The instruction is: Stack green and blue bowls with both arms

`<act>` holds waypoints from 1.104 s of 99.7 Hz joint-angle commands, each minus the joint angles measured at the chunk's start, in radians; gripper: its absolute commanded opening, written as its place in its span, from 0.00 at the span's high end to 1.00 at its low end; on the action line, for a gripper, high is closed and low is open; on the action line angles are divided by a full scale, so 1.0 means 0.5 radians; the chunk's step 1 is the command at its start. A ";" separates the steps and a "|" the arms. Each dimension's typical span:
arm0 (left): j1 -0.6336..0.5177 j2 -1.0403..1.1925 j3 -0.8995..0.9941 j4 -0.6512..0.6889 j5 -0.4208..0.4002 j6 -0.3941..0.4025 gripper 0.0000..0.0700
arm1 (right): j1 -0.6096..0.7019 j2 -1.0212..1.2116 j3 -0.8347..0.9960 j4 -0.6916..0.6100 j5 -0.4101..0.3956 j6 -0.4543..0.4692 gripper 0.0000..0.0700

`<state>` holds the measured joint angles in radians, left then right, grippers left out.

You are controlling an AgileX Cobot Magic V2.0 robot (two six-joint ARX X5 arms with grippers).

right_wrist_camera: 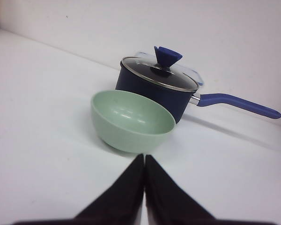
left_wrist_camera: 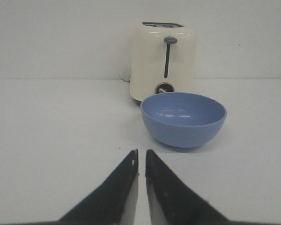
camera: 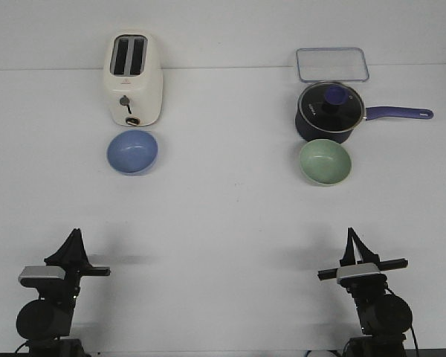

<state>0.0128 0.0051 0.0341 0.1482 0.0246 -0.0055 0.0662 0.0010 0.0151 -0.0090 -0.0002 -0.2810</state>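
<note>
The blue bowl [camera: 132, 151] stands upright on the table just in front of the toaster; it also shows in the left wrist view [left_wrist_camera: 183, 118]. The green bowl [camera: 325, 161] stands upright in front of the saucepan; it also shows in the right wrist view [right_wrist_camera: 131, 120]. My left gripper [camera: 74, 236] is near the table's front left, well short of the blue bowl, shut and empty [left_wrist_camera: 141, 152]. My right gripper [camera: 352, 234] is near the front right, well short of the green bowl, shut and empty [right_wrist_camera: 144, 157].
A cream toaster [camera: 134, 78] stands behind the blue bowl. A dark navy saucepan [camera: 328, 111] with a glass lid and a handle pointing right stands behind the green bowl. A clear rectangular container lid [camera: 332, 64] lies behind the saucepan.
</note>
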 commanded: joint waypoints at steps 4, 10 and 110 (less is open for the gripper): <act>0.004 -0.004 -0.038 0.021 -0.002 0.027 0.98 | 0.001 0.001 -0.005 0.034 0.000 -0.006 1.00; 0.004 -0.004 -0.038 0.021 -0.002 0.027 0.98 | 0.001 0.001 -0.005 0.034 0.000 -0.006 1.00; 0.004 -0.004 -0.038 0.021 -0.002 0.027 0.98 | 0.002 0.001 -0.005 0.244 0.004 0.362 1.00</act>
<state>0.0128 0.0051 0.0341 0.1482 0.0246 -0.0055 0.0662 0.0013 0.0151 0.1081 -0.0025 -0.2253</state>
